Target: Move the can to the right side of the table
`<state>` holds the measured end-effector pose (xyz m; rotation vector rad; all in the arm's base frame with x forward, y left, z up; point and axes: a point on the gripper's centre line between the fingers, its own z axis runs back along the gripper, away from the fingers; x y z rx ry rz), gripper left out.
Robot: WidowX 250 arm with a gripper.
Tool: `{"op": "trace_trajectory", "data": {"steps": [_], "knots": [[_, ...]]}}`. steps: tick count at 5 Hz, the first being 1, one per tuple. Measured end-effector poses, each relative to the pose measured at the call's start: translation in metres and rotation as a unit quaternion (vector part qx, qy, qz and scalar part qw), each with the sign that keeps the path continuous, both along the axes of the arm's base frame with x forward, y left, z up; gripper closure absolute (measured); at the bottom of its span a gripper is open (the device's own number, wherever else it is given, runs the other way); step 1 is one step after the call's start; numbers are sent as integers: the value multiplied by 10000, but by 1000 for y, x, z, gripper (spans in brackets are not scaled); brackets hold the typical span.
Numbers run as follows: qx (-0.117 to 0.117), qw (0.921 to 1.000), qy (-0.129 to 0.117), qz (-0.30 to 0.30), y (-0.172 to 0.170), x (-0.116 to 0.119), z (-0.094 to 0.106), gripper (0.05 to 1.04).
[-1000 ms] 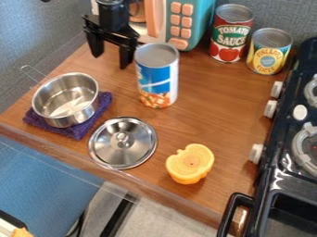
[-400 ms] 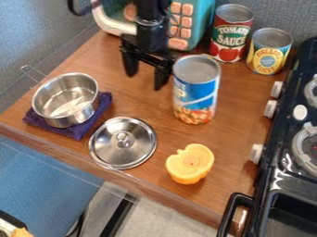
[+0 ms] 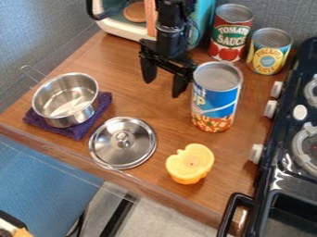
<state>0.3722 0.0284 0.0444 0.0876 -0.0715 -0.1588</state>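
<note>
The black gripper [image 3: 163, 85] hangs over the upper middle of the table, its two fingers spread apart with nothing between them. Directly to its right, the blue, white and orange can [image 3: 215, 98] stands upright on the wood, close beside the right finger. Whether finger and can touch, I cannot tell. The wooden table [image 3: 127, 92] runs from the pot on the left to the stove on the right.
A pot [image 3: 65, 99] sits on a purple cloth [image 3: 79, 131]. Its lid [image 3: 123, 142] and an orange object [image 3: 190, 163] lie in front. Behind are a tomato can [image 3: 231, 33], a yellow can [image 3: 269, 51] and a toy microwave [image 3: 123, 28]. The stove [image 3: 291, 152] borders the right.
The gripper has shifted right and somewhat toward the camera. Alongside it, the blue can has slid the same way, closer to the stove, still upright.
</note>
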Motion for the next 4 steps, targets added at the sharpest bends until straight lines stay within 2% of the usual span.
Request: {"op": "trace_trajectory", "data": {"steps": [1, 2, 3, 4], "knots": [[-26, 10000, 30, -90, -8, 0, 0, 83], [-60, 9996, -207, -186, -9, 2, 27, 83], [-138, 9981, -579, -179, -4, 2, 64, 83], [-186, 9969, -759, -17, 11, -4, 87, 83]]}}
